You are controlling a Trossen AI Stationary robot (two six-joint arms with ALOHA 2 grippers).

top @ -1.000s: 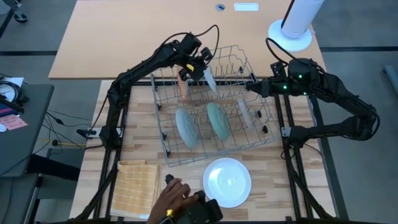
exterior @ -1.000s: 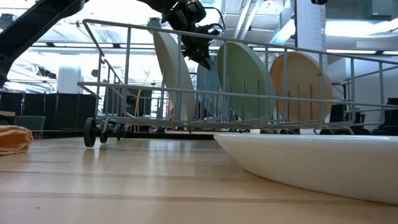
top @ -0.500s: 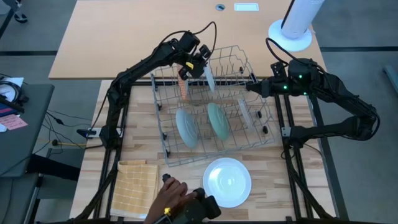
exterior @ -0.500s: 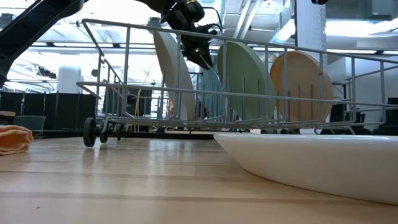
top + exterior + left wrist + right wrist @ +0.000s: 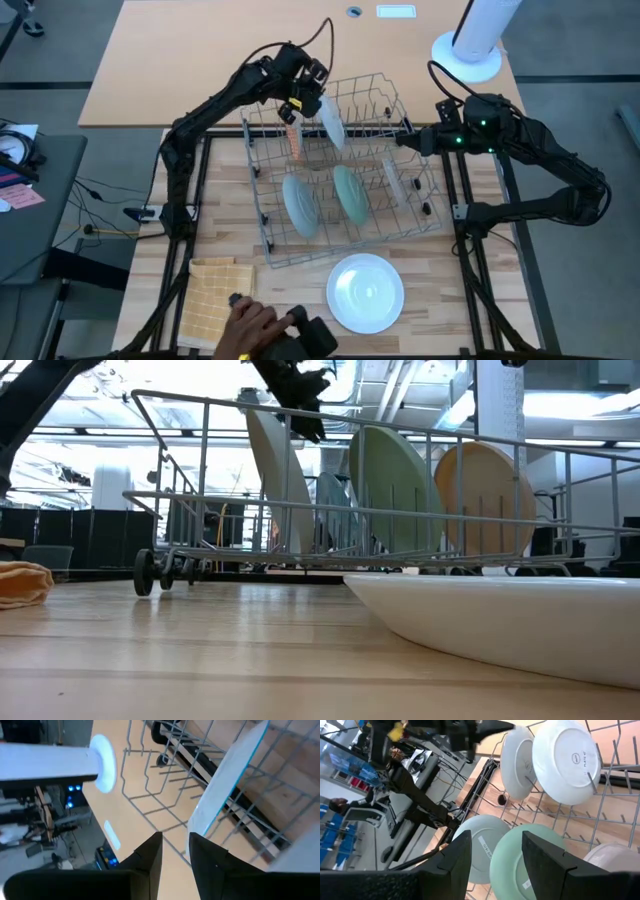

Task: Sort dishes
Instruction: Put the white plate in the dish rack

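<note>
Moved: left pincer (image 5: 312,98) had drawn back from the pale plate (image 5: 329,122) at the rack's (image 5: 345,175) far end.
Left pincer: open and empty, just off the plate.
Right pincer (image 5: 408,141): spread, at rack's right side.
White plate (image 5: 365,291): near worktop (image 5: 480,290).

A pale wooden table (image 5: 440,275) carries a grey wire rack (image 5: 345,180) at its middle. A white plate (image 5: 365,292) lies flat on the wood near the rack, and a yellow checked cloth (image 5: 219,300) lies well apart from it.
</note>
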